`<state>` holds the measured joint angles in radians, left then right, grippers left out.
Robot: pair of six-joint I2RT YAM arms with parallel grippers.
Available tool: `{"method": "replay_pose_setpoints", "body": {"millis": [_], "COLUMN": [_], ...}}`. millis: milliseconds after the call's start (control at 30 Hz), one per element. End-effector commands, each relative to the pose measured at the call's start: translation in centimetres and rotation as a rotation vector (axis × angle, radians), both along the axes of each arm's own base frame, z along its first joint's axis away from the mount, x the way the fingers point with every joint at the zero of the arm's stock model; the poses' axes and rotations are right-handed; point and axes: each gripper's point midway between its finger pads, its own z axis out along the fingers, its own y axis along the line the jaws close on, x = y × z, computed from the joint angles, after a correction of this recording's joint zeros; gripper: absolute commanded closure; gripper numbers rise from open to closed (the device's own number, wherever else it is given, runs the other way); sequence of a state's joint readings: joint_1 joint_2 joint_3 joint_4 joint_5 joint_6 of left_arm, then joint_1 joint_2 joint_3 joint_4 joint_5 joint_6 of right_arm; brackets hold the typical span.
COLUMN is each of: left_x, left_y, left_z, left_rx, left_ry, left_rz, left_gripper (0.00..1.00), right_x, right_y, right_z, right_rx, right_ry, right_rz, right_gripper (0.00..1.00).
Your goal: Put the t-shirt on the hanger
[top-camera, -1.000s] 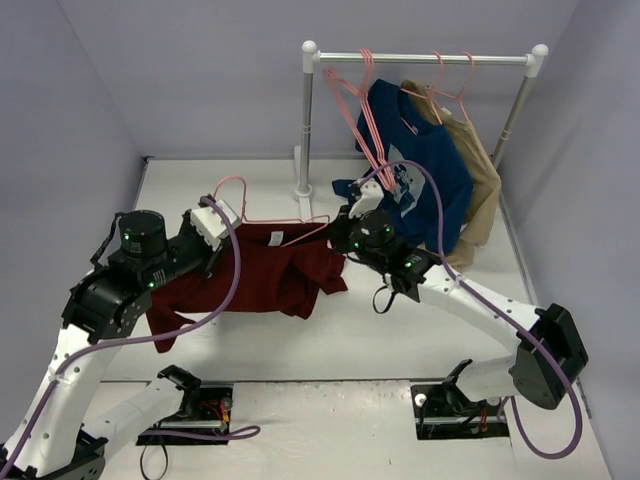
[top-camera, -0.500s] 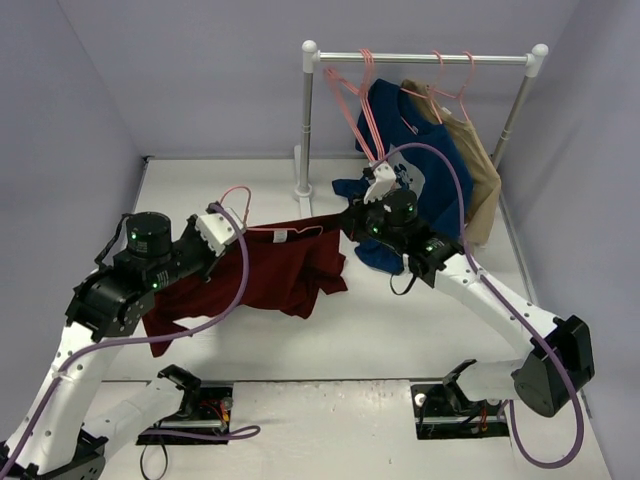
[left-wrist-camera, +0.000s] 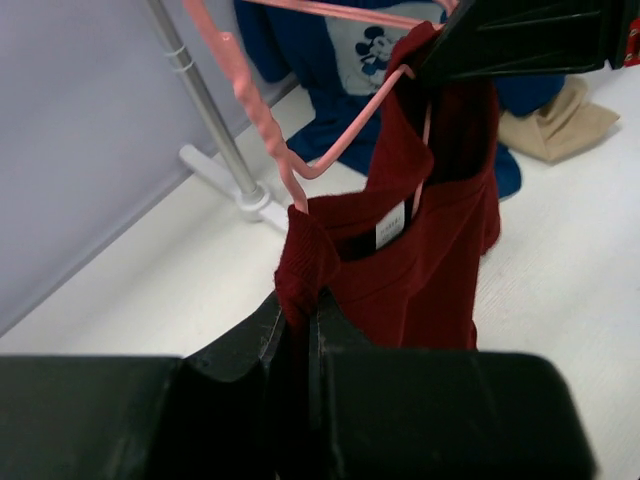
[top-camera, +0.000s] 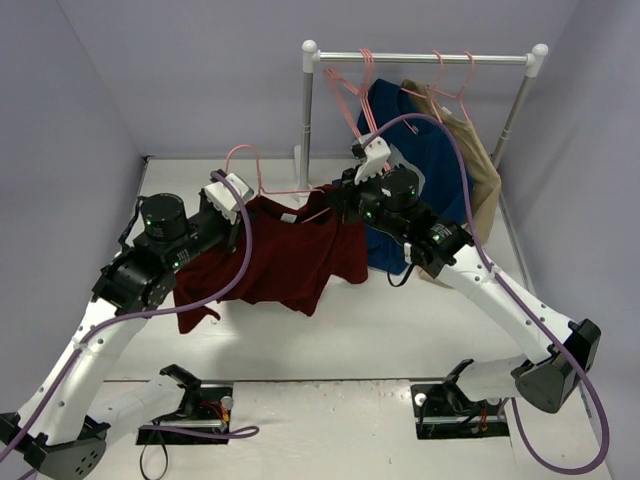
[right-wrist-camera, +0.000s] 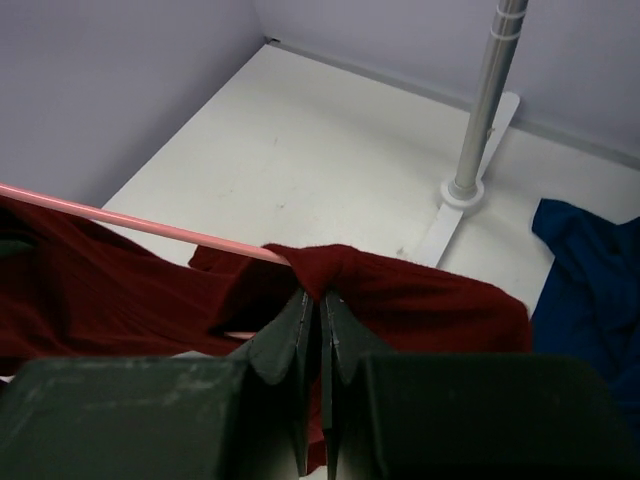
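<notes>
The maroon t-shirt (top-camera: 290, 262) hangs in the air between my two grippers, draped on a pink wire hanger (top-camera: 287, 190) whose hook curves up at the left. My left gripper (top-camera: 250, 203) is shut on the shirt's left shoulder; in the left wrist view the cloth (left-wrist-camera: 420, 270) bunches between the jaws (left-wrist-camera: 300, 322) just under the hanger (left-wrist-camera: 262, 112). My right gripper (top-camera: 338, 203) is shut on the right shoulder; in the right wrist view its jaws (right-wrist-camera: 322, 297) pinch a fold of t-shirt (right-wrist-camera: 420, 300) where the hanger bar (right-wrist-camera: 150, 226) enters it.
A metal rack (top-camera: 308, 110) stands at the back, its rail carrying spare pink hangers (top-camera: 350, 95), a navy garment (top-camera: 425, 170) and a tan garment (top-camera: 482, 175). The right arm is close in front of the navy garment. The rack's pole (right-wrist-camera: 485, 100) and foot show nearby.
Both grippers have risen and moved back toward the rack, carrying shirt and hanger. The shirt has lifted off the table and now hangs stretched between them.
</notes>
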<state>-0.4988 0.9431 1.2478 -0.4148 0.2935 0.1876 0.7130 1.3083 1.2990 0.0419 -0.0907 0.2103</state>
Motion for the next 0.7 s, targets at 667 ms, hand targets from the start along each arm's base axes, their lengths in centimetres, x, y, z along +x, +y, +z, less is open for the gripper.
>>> {"method": "replay_pose_setpoints", "body": {"millis": [667], "left_x": [-2.0], "left_y": [-4.3], "left_z": [4.4], "left_rx": [-0.401], "left_ry": [-0.215], "left_rz": [-0.159], "left_gripper": [1.0], "right_x": [-2.8], "right_y": [3.5], "right_z": [2.2], "right_rx": [-0.089], "right_ry": [-0.17], "right_rz": [0.201], "right_gripper": [0.95]}}
